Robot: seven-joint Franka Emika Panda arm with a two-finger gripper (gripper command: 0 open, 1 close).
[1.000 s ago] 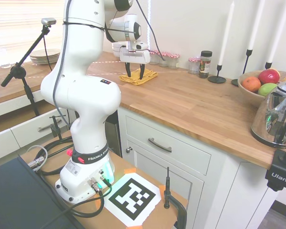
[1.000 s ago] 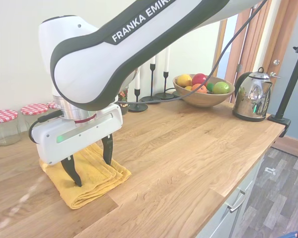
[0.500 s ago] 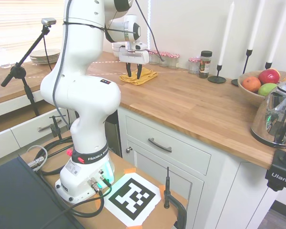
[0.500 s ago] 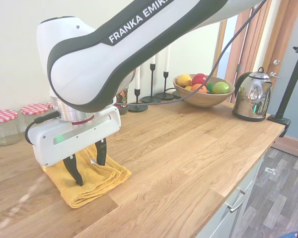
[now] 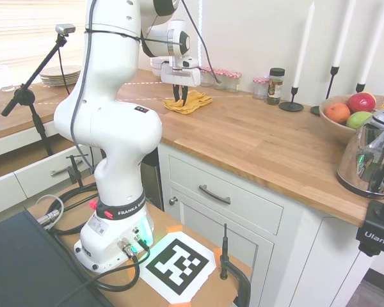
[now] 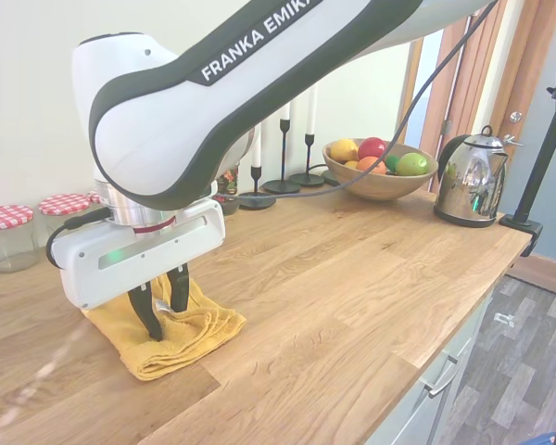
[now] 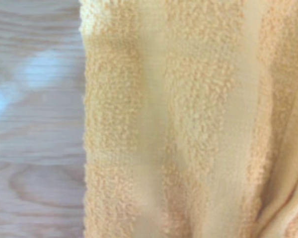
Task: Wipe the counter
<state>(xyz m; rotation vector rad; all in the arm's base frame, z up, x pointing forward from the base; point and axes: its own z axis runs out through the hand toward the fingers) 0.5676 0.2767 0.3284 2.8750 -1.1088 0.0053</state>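
Gripper [image 6: 164, 311] closing on a bunched fold of the yellow cloth [image 6: 181, 336] lying on the table [image 6: 352, 278], in front of the red-lidded jars [image 6: 5, 236]. Cloth not yet fully grasped, so pickup still under way; wiping itself apparently not yet begun, with the long stretch of table from cloth toward the fruit bowl [image 6: 375, 171] and kettle [image 6: 471, 181] left to cover. Readable: "FRANKA EMIKA" on the arm; "Ulanzi" on a black mount [image 5: 379, 240] below the kettle.
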